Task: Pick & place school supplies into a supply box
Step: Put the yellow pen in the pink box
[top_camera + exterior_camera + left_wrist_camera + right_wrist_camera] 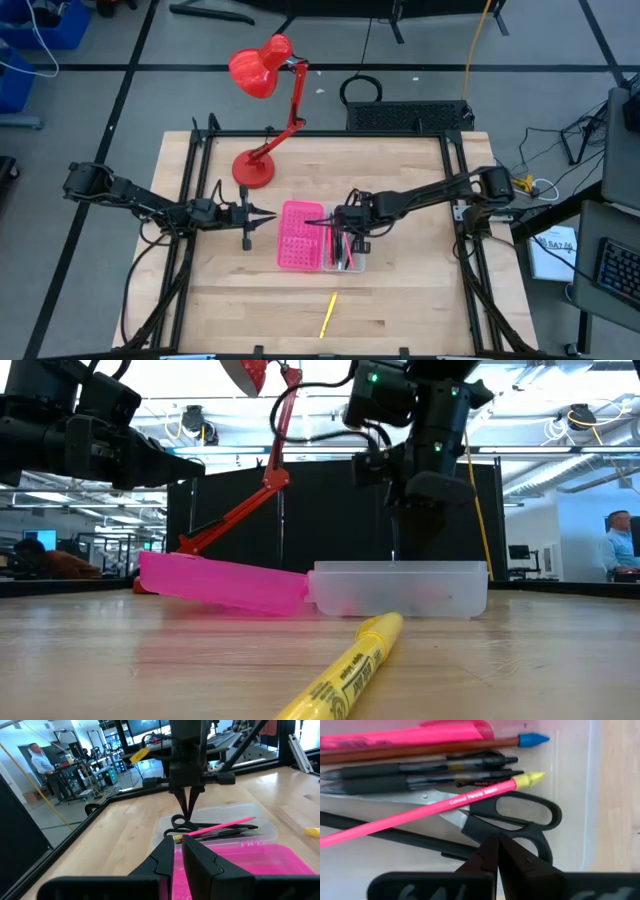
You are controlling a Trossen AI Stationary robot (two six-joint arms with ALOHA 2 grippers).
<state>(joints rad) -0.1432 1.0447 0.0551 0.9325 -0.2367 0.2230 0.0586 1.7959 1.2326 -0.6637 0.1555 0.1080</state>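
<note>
Supply box: a clear tray (345,252) joined to a pink perforated half (298,236), lying open near the middle of the surface (400,300).
Tray contents: scissors (520,822) with dark handles, a pink pencil (435,810) with a yellow tip lying slantwise over them, two black pens (420,775), a brown pencil (420,750) with a blue end, and a pink marker (405,735).
Loose supply: a yellow highlighter (328,314) at 6 o'clock from the box, well apart from it.
Surface: pale wood in a black frame, with a red desk lamp (262,110) at 11 o'clock from the box.
Room: an open workshop with ceiling lights, desks and screens; a person (622,550) sits far off.
Right jaws (338,222): shut tight, holding nothing, poised over the tray just above the scissors.
Left jaws (268,213): nearly closed with a narrow gap, empty, at 9 o'clock from the pink half, clear of it.
</note>
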